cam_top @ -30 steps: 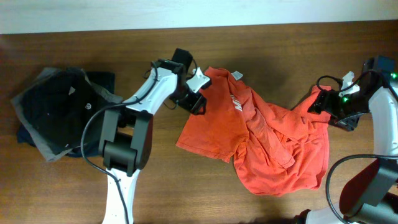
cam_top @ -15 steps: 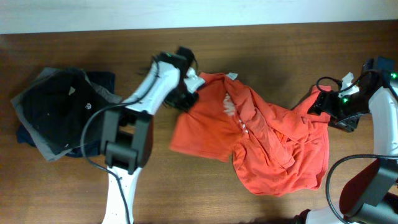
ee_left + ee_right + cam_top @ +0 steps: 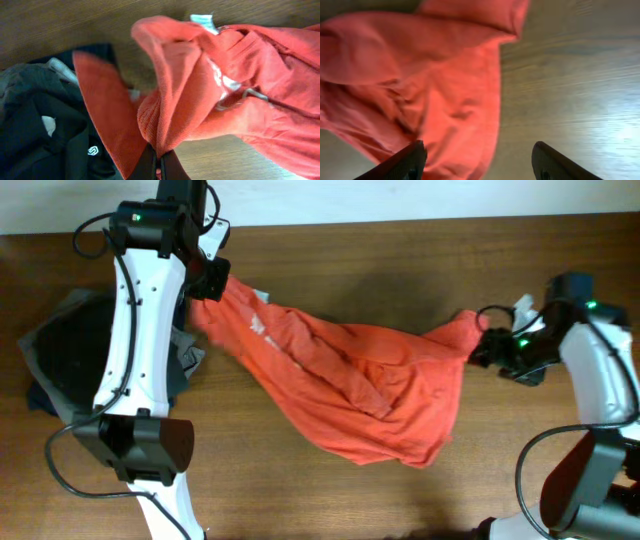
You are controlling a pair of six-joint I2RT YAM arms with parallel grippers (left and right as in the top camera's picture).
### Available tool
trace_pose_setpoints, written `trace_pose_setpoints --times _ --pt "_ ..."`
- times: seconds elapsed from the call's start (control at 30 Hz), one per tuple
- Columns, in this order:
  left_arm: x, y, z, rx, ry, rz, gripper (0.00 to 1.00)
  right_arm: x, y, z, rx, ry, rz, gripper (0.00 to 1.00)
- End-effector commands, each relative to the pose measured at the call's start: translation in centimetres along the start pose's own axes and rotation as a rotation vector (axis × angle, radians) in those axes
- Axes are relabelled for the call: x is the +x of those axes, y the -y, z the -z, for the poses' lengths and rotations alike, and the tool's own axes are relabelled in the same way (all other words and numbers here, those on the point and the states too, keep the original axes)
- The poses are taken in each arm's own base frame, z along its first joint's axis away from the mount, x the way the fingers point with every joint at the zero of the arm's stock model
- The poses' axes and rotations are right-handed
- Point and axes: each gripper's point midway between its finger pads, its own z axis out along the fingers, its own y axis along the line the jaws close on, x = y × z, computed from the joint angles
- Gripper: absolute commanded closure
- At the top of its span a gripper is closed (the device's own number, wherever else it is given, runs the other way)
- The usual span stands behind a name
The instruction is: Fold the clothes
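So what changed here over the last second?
The left gripper shut on the shirt at its collar end and hauled it far-left toward the dark folded pile, stretching the shirt out. The right gripper edged left, jaws open at the other end. The pile stayed put.

- In the overhead view, the tips of the left claw [image 3: 208,278] are buried in the red-orange shirt [image 3: 360,385]. The left wrist view shows only their ends at the bottom edge, pinched together on a fold.
- The right wrist picture is blurred throughout. The fingers of the right claw [image 3: 476,154] stand wide apart and are cut off by the bottom edge. Whether cloth touches the left-hand finger cannot be told.
- The white lettering [image 3: 257,325] is crumpled into the folds and unreadable.
- The dark folded garments [image 3: 60,360] are partly hidden by the left arm [image 3: 135,350].
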Motion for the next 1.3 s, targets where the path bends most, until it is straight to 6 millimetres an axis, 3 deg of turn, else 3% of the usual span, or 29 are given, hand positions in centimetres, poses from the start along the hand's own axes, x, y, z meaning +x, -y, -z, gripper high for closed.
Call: trace_pose_setpoints --times 0.0,0.1,0.2,0.4,0.5,0.6,0.7,0.77,0.83,0.93,1.07,1.17,1.23,1.27 --pt "0.2 -0.9 -0.3 -0.047 -0.016 0.010 1.00 1.9 0.6 -2.3 0.016 -0.047 -0.051 0.34" --pt "0.2 -0.8 -0.3 -0.046 -0.015 0.010 1.00 3.4 0.1 -4.5 -0.057 -0.076 -0.070 0.74" --pt "0.1 -0.9 -0.3 -0.047 -0.011 0.011 0.99 5.0 -2.3 -6.0 -0.217 -0.100 -0.005 0.92" --pt "0.0 -0.9 -0.3 -0.047 -0.008 0.011 0.99 8.5 -3.3 -9.2 -0.223 -0.164 0.032 0.95" --pt "0.0 -0.9 -0.3 -0.047 -0.008 0.012 0.99 8.3 -0.7 -11.4 -0.064 -0.104 -0.067 0.93" --pt "0.0 -0.9 -0.2 -0.048 -0.007 0.018 1.00 7.3 2.0 -11.9 0.071 -0.030 -0.128 0.92" --pt "0.0 -1.0 -0.2 -0.049 -0.006 0.020 1.00 5.3 5.2 -11.0 0.219 0.068 -0.240 0.91" --pt "0.0 -1.0 -0.2 -0.049 -0.006 0.021 1.00 3.5 5.6 -10.3 0.208 0.124 -0.272 0.91" --pt "0.0 -1.0 -0.2 -0.049 -0.006 0.022 0.99 1.2 5.2 -9.2 0.158 0.180 -0.259 0.91" --pt "-0.1 -1.0 -0.2 -0.049 -0.002 0.022 0.99 -2.9 3.0 -7.2 0.036 0.274 -0.116 0.91" --pt "-0.1 -0.9 -0.2 -0.044 -0.001 0.030 1.00 -6.7 1.7 -3.8 0.011 0.363 -0.041 0.89" --pt "-0.1 -0.7 -0.2 -0.033 0.001 0.032 0.99 -7.2 -0.9 -1.3 -0.078 0.328 0.047 0.84" --pt "-0.1 -0.7 -0.2 -0.033 0.001 0.032 0.99 -4.7 -4.3 0.8 -0.208 0.195 0.125 0.70" --pt "-0.1 -0.7 -0.2 -0.033 0.001 0.032 1.00 -3.5 -5.4 1.2 -0.241 0.145 0.153 0.67"
